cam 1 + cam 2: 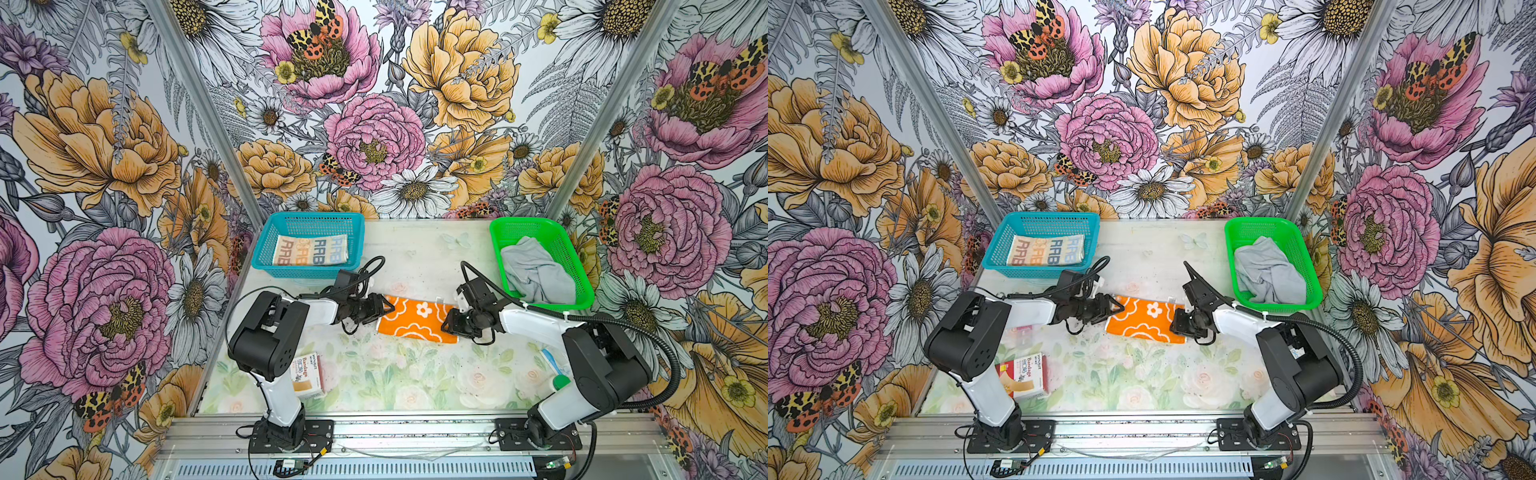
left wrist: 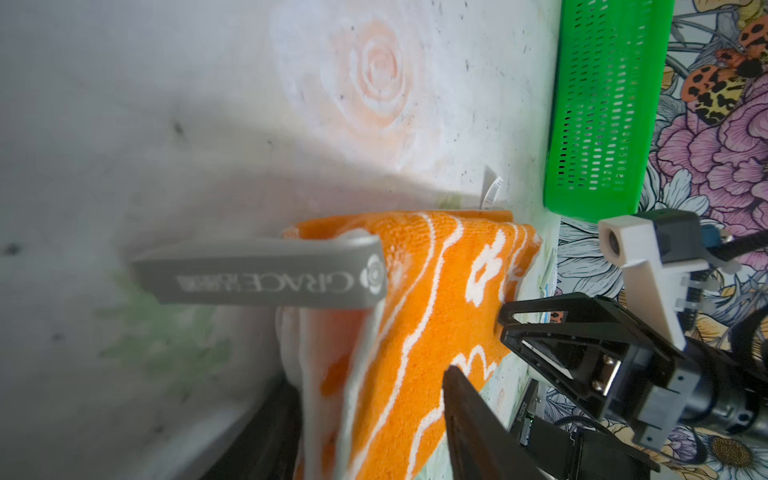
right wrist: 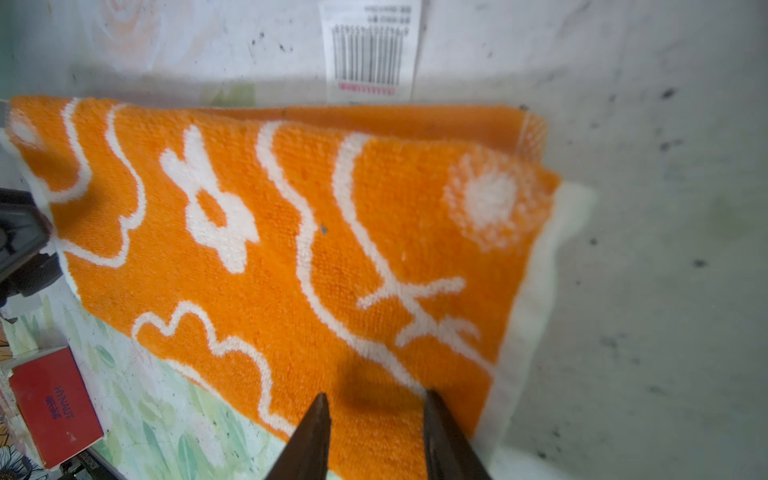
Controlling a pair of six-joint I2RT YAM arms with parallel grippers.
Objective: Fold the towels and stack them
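Right fingers (image 3: 312, 436) apart, orange towel (image 3: 291, 249) folded, white-flowered

The white-and-black left arm (image 1: 277, 394) and its twin right arm (image 1: 598, 365) share glossy white link shells between boxy matte-black joint housings, each on a black bolted base plate (image 1: 320, 430). A ribbed black hose (image 1: 676, 372) runs along the right arm, and a thin black cable (image 1: 374, 259) sits at the left wrist. The black open-frame right gripper (image 2: 503, 326) sits by a white camera bracket (image 2: 640, 249).

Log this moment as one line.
step: folding orange towel; left claw: at one end; right claw: open, at other end; lettered towel: in blue basket; grey towel: in green basket
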